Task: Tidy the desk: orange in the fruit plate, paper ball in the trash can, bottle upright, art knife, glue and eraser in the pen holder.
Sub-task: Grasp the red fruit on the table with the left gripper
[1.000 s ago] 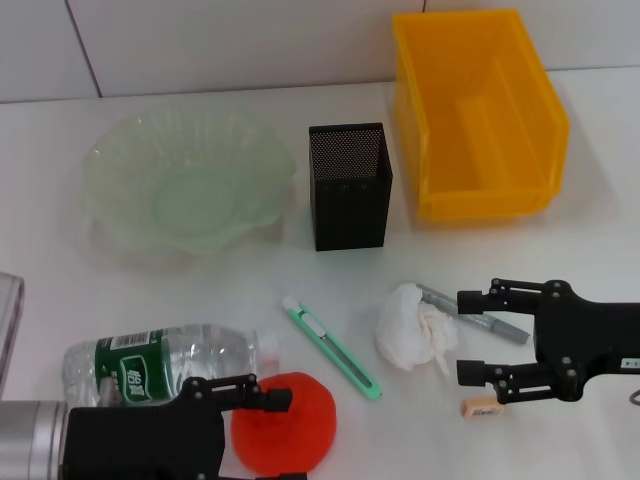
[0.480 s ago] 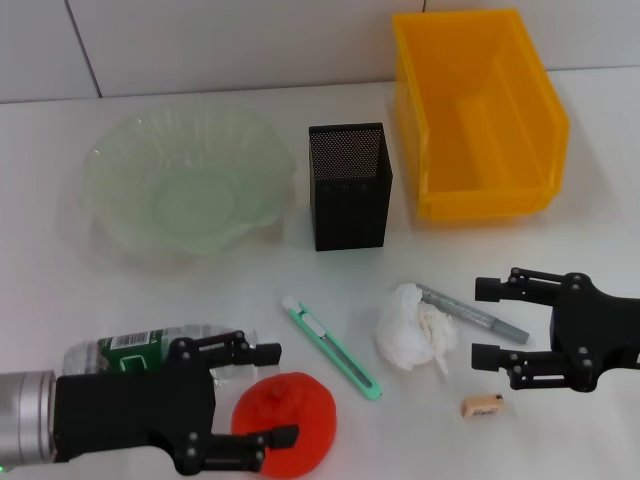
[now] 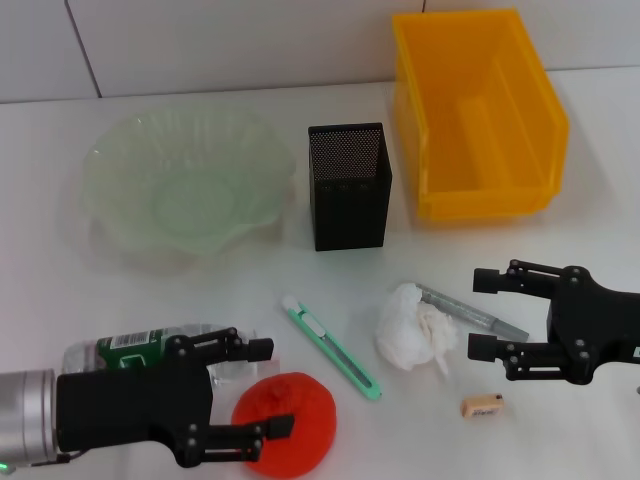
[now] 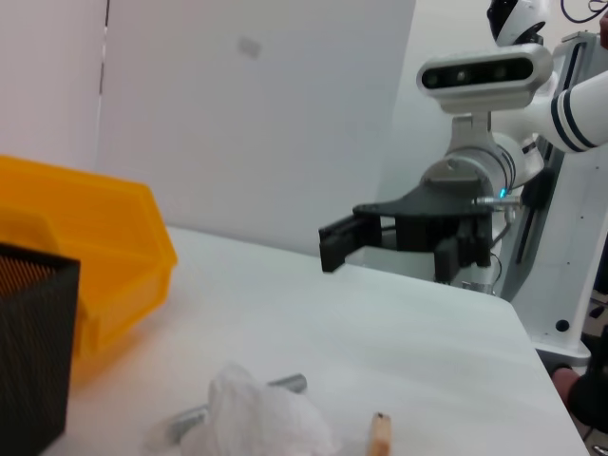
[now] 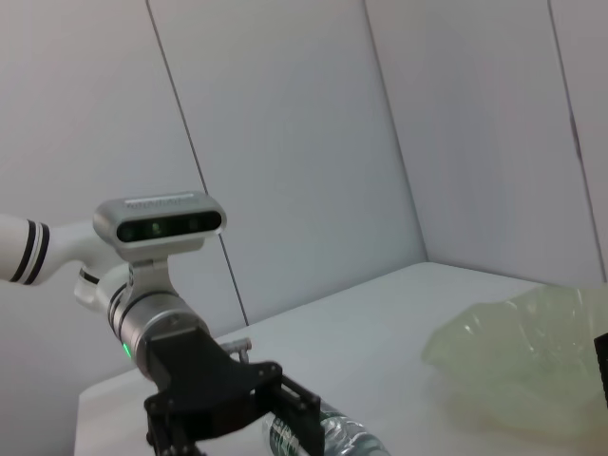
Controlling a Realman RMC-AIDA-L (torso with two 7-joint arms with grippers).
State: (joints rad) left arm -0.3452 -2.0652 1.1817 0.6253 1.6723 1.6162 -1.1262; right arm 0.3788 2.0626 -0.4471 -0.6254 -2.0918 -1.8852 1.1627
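The orange (image 3: 300, 415) lies at the front left. My left gripper (image 3: 270, 388) is open above its left side, one finger across it. The clear bottle (image 3: 130, 350) lies on its side, partly hidden behind that gripper. The green art knife (image 3: 330, 347) lies in the middle. The white paper ball (image 3: 415, 328), grey glue stick (image 3: 470, 312) and small eraser (image 3: 482, 405) lie at the front right. My right gripper (image 3: 480, 313) is open, level with the glue stick's end, just right of the paper ball. It also shows in the left wrist view (image 4: 337, 245).
The green glass fruit plate (image 3: 110, 160) stands at the back left. The black mesh pen holder (image 3: 348, 185) is at the centre. The yellow bin (image 3: 480, 195) is at the back right.
My left gripper has moved towards the back over the orange, covering more of the bottle. My right gripper has shifted slightly right and away from the eraser, still open.
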